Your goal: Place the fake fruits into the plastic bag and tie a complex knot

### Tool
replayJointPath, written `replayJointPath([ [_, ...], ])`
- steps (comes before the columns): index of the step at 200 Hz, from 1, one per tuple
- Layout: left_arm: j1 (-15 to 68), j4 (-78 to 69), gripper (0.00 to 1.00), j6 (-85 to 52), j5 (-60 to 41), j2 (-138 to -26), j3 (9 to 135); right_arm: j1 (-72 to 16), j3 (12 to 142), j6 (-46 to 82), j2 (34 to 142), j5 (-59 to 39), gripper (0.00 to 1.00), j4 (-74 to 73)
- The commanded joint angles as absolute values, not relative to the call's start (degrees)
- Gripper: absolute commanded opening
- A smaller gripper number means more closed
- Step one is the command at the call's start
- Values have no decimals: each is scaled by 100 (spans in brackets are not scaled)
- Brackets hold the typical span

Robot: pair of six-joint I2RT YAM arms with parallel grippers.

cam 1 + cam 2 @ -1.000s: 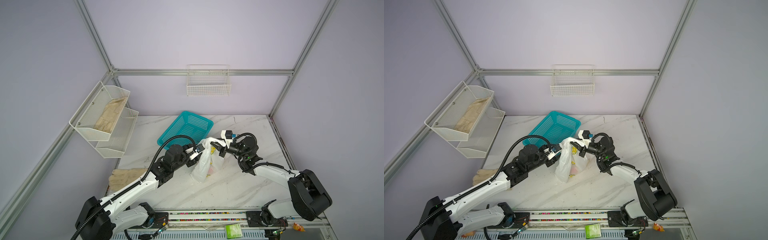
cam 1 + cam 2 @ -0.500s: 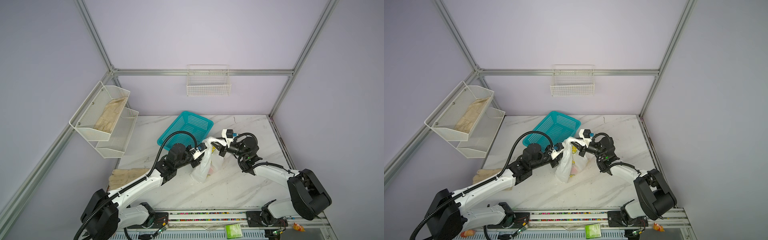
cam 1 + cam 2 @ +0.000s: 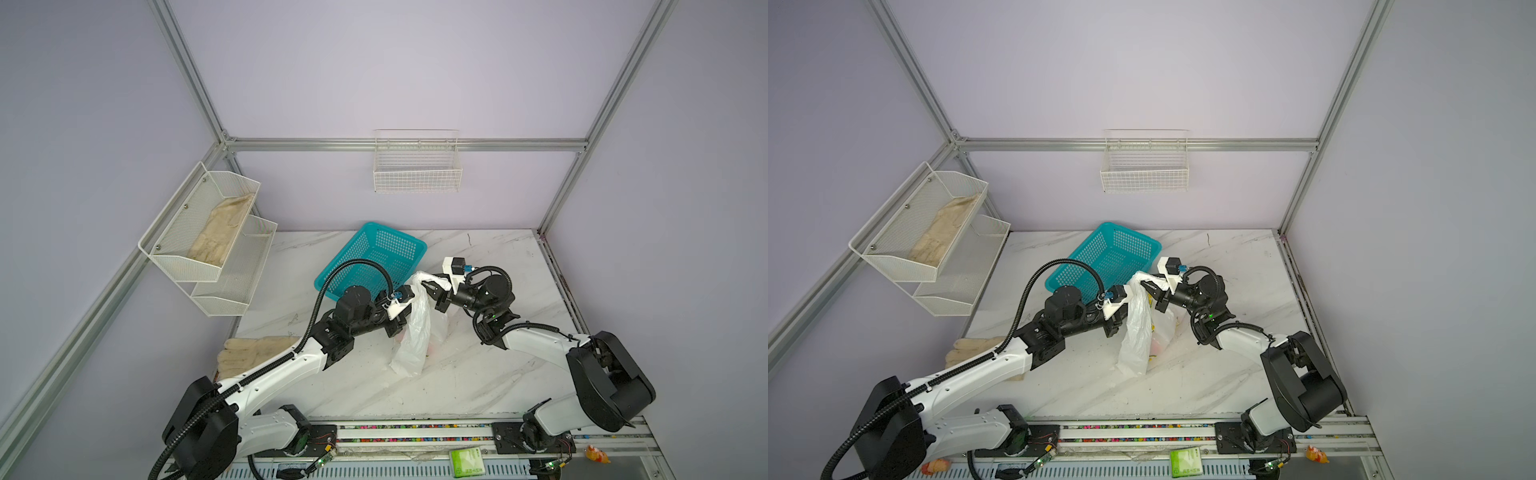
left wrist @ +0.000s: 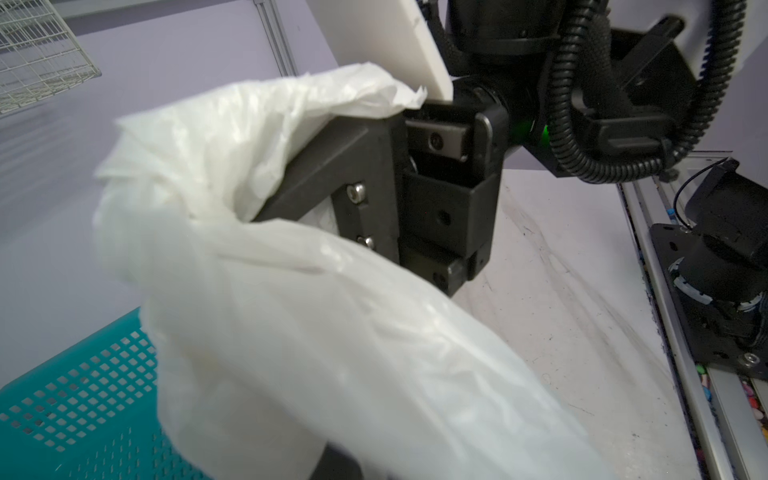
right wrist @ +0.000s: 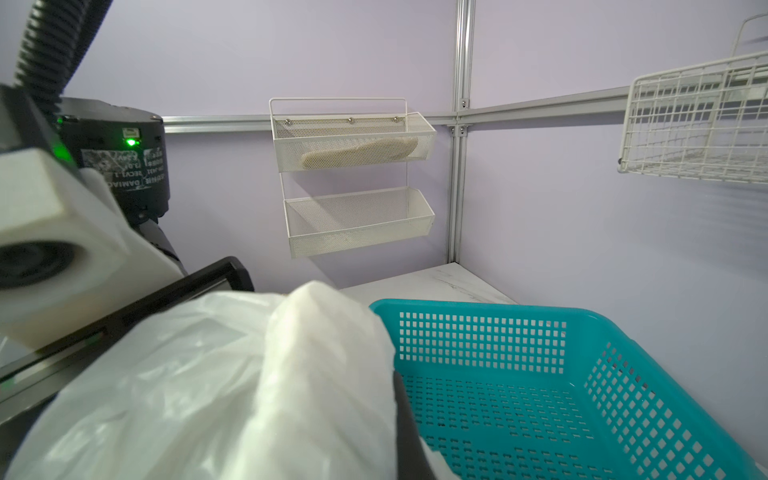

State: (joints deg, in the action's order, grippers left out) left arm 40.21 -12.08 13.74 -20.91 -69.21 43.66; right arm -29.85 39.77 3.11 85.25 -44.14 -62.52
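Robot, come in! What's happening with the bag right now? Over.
Right gripper shut on plastic bag top. Left gripper against its side, jaws hidden. Teal basket close behind, not blocking.

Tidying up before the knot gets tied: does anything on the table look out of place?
Two things: a beige glove lies loose at the table's left edge, and the teal basket sits skewed, not square to the table's sides.
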Motion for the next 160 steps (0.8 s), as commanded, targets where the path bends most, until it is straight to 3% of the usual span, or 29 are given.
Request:
replayJointPath([
  [1,4042,-1771,10,1090,-2230,-6945,4785,-3041,4089,537,8603,-4403,0,-6846],
  [70,4052,-2173,10,1031,-1701,-6821,4751,-3076,4024,159,8615,-4362,0,-6487],
  [115,4077,-2269,10,996,-1863,-6944,4780,-3195,4192,193,8751,-4335,0,-6501],
  [160,4144,-2304,12,1076,-1638,-7128,4730,-3217,4192,1054,8953,-4204,0,-7503],
])
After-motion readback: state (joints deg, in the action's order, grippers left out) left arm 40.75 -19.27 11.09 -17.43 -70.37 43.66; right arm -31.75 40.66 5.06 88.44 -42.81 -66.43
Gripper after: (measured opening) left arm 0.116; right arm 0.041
